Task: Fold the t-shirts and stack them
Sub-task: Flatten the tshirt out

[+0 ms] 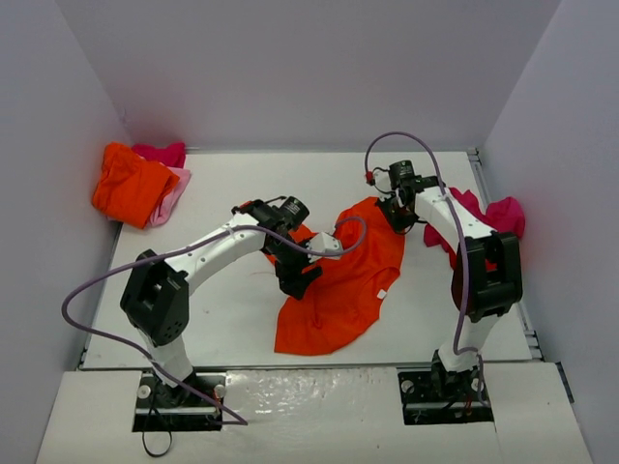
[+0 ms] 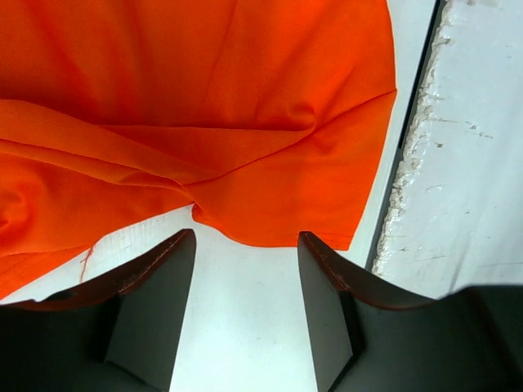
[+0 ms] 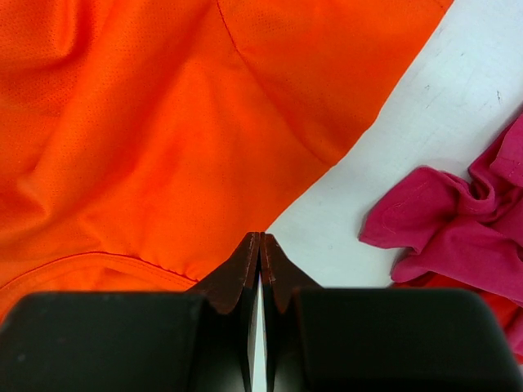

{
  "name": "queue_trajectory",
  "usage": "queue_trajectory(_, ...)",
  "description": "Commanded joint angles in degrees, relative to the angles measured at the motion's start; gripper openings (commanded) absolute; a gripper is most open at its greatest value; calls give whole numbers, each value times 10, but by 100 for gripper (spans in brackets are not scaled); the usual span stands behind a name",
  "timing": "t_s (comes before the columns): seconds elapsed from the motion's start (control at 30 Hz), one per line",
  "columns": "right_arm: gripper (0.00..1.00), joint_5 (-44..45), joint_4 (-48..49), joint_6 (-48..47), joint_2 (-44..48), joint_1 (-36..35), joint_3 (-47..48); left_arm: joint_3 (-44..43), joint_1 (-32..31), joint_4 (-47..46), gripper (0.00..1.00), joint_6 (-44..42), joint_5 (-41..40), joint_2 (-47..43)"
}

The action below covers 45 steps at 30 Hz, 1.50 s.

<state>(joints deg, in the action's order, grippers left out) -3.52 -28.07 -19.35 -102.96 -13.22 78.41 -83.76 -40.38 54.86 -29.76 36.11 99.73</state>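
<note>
A bright orange t-shirt point(image 1: 338, 280) lies spread and creased in the middle of the table; it also shows in the left wrist view point(image 2: 245, 122) and the right wrist view point(image 3: 163, 122). My left gripper point(image 1: 296, 280) is open and empty, its jaws point(image 2: 245, 237) over bare table just short of the shirt's hem. My right gripper point(image 1: 395, 211) is shut, its tips point(image 3: 261, 237) meeting right on the shirt's far right edge near the collar seam. A magenta t-shirt point(image 1: 488, 217) lies crumpled beside the right arm, also in the right wrist view point(image 3: 458, 237).
A folded orange shirt point(image 1: 131, 184) sits at the back left on pale pink cloth point(image 1: 176, 191), with magenta cloth point(image 1: 164, 153) behind. Red cloth point(image 3: 490, 306) lies under the magenta shirt. Grey walls close three sides. The table's near edge point(image 2: 409, 163) runs beside the shirt.
</note>
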Motion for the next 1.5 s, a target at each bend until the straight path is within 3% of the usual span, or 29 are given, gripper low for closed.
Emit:
queue_trajectory(0.0, 0, -12, 0, -1, 25, -4, -3, 9, 3, -16, 58, 3, 9, 13)
queue_trajectory(0.2, 0, -6, 1, -5, 54, -11, -12, -20, 29, 1, 58, -4, 21, 90)
queue_trajectory(0.3, 1, 2, 2, -10, 64, -12, -22, -18, 32, -35, 58, 16, -4, 97)
queue_trajectory(0.5, 1, 4, 5, -18, 77, -12, -34, -35, 40, -14, 56, 8, 14, 133)
queue_trajectory(0.57, 1, 2, 6, -21, 76, -12, -39, -39, 39, 1, 33, -3, 26, 137)
queue_trajectory(0.6, 1, 2, 6, -23, 75, -12, -41, -40, 39, 8, 13, -10, 32, 137)
queue_trajectory(0.67, 2, -1, 8, -25, 71, -12, -43, -41, 38, 23, 0, -18, 40, 128)
queue_trajectory(1.13, 3, -25, -2, -40, 40, -59, 5, -8, 96, 33, 0, -38, 28, 54)
queue_trajectory(1.2, 3, -21, -2, -39, 41, -60, 2, -11, 94, 39, 26, -38, 34, 60)
queue_trajectory(1.3, 3, -18, -2, -39, 43, -60, -4, -13, 91, 53, 39, -51, 66, 66)
queue_trajectory(1.33, 4, -17, -2, -39, 43, -60, -6, -15, 90, 61, 51, -56, 75, 69)
queue_trajectory(1.47, 4, -14, -1, -38, 42, -59, -10, -19, 79, 81, 54, -71, 107, 88)
